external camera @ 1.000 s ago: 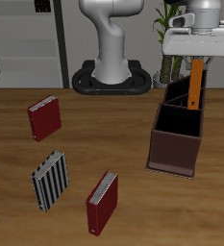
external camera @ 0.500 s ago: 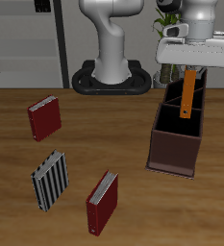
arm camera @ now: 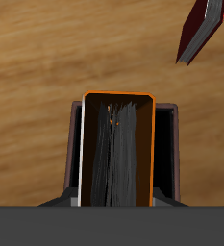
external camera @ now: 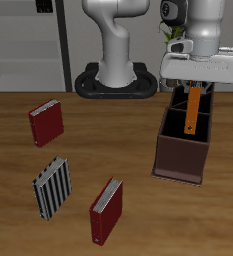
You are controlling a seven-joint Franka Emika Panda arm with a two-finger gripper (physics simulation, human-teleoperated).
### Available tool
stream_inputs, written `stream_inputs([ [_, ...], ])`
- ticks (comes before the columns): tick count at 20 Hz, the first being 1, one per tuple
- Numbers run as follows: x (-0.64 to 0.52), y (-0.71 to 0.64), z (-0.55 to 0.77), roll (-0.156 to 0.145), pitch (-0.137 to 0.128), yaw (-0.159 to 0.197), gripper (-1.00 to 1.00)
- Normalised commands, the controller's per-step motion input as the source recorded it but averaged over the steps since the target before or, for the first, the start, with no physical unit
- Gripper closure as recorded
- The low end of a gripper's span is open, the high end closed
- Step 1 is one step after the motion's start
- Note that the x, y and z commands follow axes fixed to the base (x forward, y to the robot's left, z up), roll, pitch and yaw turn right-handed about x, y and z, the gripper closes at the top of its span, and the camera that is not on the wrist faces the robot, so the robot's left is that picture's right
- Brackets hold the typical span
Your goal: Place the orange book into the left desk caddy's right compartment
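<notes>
The orange book (external camera: 192, 110) hangs upright in my gripper (external camera: 194, 92), which is shut on its upper end. The book's lower end reaches into the left desk caddy (external camera: 180, 155), a dark reddish-brown open box, at its part behind the wider front section. In the wrist view the book (arm camera: 116, 144) shows its pale page edges and orange rim, with the caddy's dark walls (arm camera: 167, 144) close on both sides. I cannot tell whether the book touches the walls.
A dark red book (external camera: 46, 122) lies farther back on the table. A black-and-white striped book (external camera: 53, 187) and another dark red book (external camera: 106, 209) lie near the front edge. The robot base (external camera: 116, 80) stands behind.
My gripper has come down and moved a little toward the table's middle with the orange book. The book's lower end now sits lower, within the caddy's outline.
</notes>
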Motion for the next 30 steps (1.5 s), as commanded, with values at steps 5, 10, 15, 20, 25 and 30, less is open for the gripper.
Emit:
stream_inputs([
  [5,0.03,0.05,-0.23,0.013,0.023,0.012,1.0],
  [10,0.06,0.02,-0.21,-0.002,0.043,0.013,1.0],
  [15,0.12,-0.07,-0.29,-0.023,0.073,0.016,1.0],
  [20,0.09,-0.05,-0.2,-0.006,0.077,0.007,-1.0],
  [25,-0.03,-0.04,-0.14,0.014,0.054,-0.012,-1.0],
  [30,-0.08,0.01,0.01,0.023,0.002,0.011,-1.0],
])
